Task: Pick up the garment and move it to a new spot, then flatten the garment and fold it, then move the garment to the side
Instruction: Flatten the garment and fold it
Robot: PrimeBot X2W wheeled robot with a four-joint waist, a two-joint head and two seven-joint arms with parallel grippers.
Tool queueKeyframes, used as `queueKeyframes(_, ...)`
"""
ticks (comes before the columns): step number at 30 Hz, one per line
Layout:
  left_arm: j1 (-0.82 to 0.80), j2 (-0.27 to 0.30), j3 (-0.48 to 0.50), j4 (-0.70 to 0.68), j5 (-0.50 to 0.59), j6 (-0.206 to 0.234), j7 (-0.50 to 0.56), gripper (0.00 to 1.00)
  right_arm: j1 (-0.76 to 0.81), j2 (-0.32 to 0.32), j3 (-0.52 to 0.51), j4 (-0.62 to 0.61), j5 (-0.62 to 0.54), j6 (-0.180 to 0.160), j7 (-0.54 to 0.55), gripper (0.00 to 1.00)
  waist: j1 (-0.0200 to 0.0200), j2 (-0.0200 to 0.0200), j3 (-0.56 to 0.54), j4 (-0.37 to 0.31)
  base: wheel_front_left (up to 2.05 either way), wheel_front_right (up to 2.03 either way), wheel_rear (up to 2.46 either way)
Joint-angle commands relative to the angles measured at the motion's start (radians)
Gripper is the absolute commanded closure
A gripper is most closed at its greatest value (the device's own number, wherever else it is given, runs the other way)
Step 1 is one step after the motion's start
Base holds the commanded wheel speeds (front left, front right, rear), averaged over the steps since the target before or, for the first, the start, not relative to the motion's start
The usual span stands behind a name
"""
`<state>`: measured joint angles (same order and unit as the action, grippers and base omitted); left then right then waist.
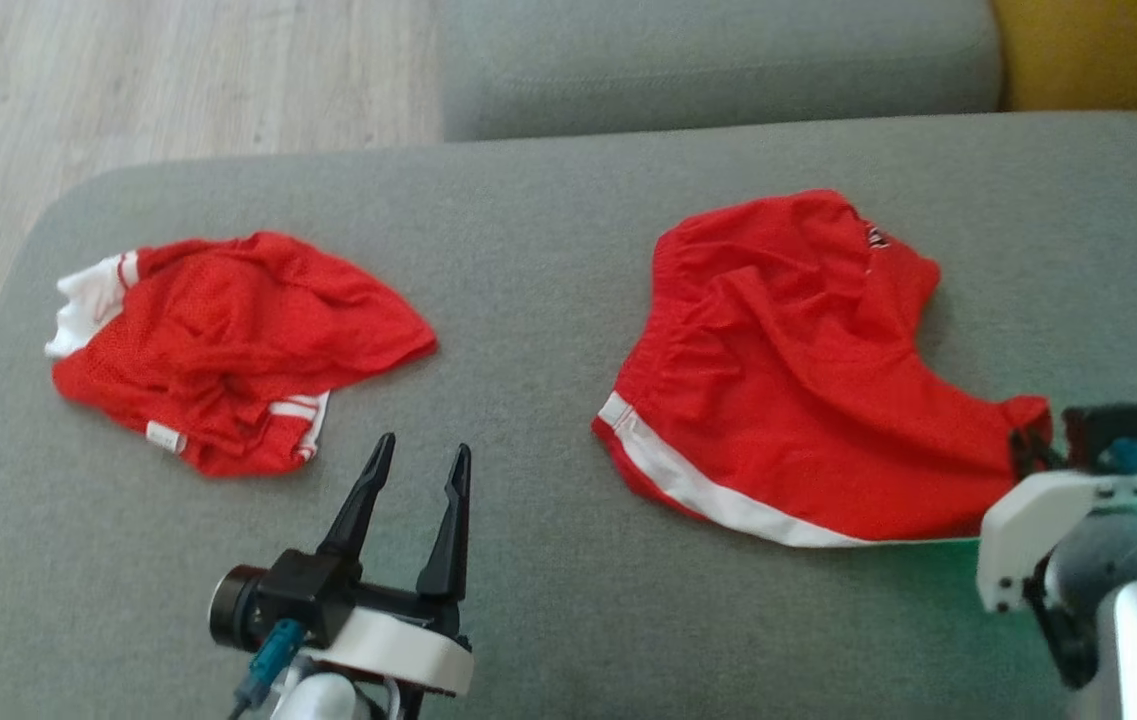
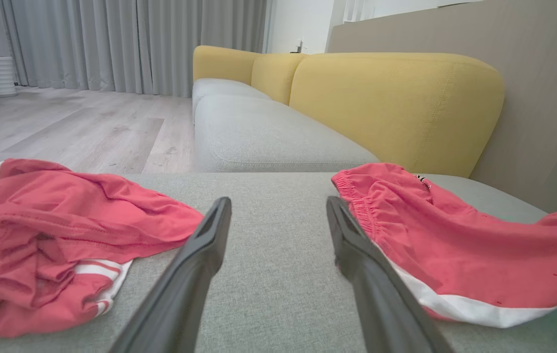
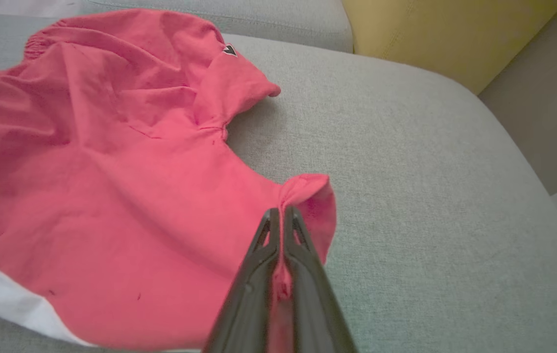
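Two red garments on grey cushion [image 1: 548, 300], well apart.
Right garment [image 1: 778, 380]: spread out, white band along near edge, near-right corner pinched in right claw [image 3: 281, 212], fingers tight together on a fold of cloth. Left garment [image 1: 228, 340]: crumpled near cushion's left end. Left claw [image 1: 425, 447]: between both, fingers wide apart, clear of either.

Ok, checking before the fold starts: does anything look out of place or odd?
Nothing damaged or spilled. Both garments lie on the cushion: the right garment spread out, its corner pinched in the right gripper, and the left garment crumpled, untouched beside the open left gripper.
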<state>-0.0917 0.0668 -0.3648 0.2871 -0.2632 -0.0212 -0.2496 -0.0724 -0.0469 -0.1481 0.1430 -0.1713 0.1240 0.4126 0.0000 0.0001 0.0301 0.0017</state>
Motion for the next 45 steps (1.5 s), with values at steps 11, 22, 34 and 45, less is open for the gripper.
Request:
queueKeyframes(11, -0.091, -0.006, 0.012, -0.021, 0.004, -0.016, -0.012, 0.00, -0.298, -0.022, -0.163, 0.209, -0.083, 0.007, -0.064, 0.00, 0.0000, -0.0001, 0.110, 0.079, 0.00, 0.00, 0.00)
queueKeyframes(22, -0.098, -0.011, 0.024, -0.019, 0.005, -0.017, -0.012, 0.00, -0.354, -0.012, -0.036, 0.313, -0.030, 0.007, -0.414, 0.00, 0.0000, -0.0001, 0.085, 0.051, 0.00, 0.00, 0.00)
queueKeyframes(34, -0.058, -0.012, 0.042, -0.047, 0.016, -0.031, -0.012, 0.00, -0.089, -0.004, 0.151, 0.159, 0.236, 0.007, -0.643, 0.00, 0.0000, -0.0001, 0.031, -0.066, 0.00, 0.00, 0.00)
queueKeyframes(45, -0.153, 0.019, -0.069, 0.016, 0.060, -0.090, 0.047, 0.00, -0.051, -0.003, 0.155, 0.114, 0.269, 0.007, -0.662, 0.00, 0.0000, -0.0001, 0.078, -0.140, 0.00, 0.00, 0.00)
